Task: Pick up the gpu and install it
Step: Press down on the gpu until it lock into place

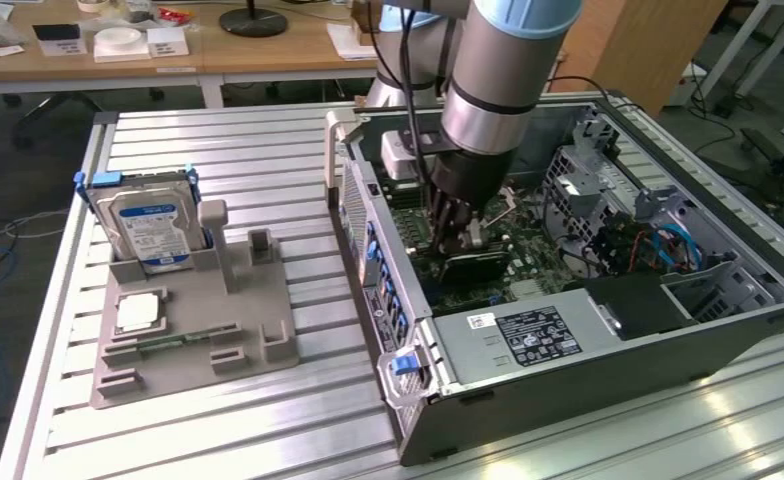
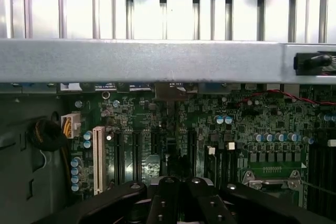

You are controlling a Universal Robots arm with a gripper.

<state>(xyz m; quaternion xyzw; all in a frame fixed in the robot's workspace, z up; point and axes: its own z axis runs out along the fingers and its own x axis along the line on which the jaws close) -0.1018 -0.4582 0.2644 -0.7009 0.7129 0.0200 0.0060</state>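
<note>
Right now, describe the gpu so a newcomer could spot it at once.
Find the open computer case on the metal table, then follow the robot arm down inside it. Below the hand, over the green motherboard, sits the gpu: a thin, flat, dark card, unlike the silver, blue-labelled hard drive outside.

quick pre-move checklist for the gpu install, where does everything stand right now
1. Jaws shut: ok; the gripper is closed.
2. Arm inside the computer case: ok, it reaches down over the motherboard.
3. gpu under the gripper: ok, a dark card sits just below it.
4. gpu fully seated in its slot: cannot tell, the contact is hidden.
5. Case rim clear of the gripper: ok in the wrist view.
6. Hard drive in its stand outside the case: ok, out of the way.
</note>
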